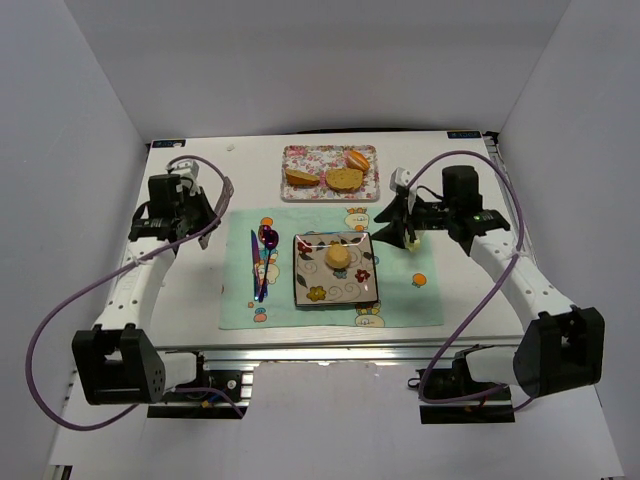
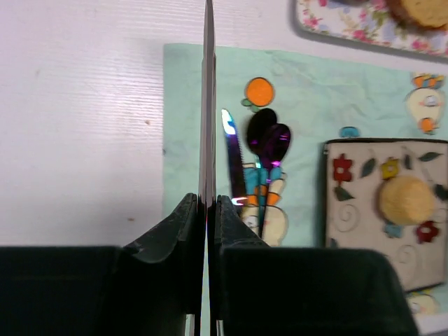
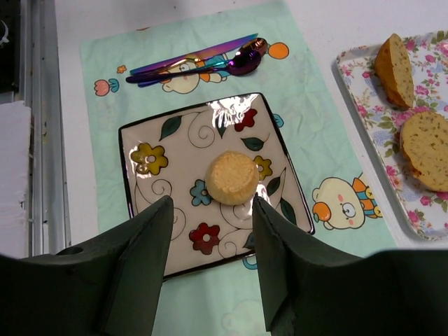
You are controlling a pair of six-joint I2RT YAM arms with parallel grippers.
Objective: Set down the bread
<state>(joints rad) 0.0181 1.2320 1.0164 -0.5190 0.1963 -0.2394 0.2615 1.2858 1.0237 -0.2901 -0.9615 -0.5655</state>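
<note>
The bread is a small round pale golden roll. It lies in the middle of a square flowered plate on a mint placemat. My right gripper is open and empty, just right of the plate. In the right wrist view its fingers straddle the near side of the bread from above, apart from it. My left gripper is left of the mat, shut on a thin dark utensil seen edge-on.
A knife and a purple spoon lie on the mat left of the plate. A floral tray at the back holds brown-crusted slices and an orange bun. White walls enclose the table.
</note>
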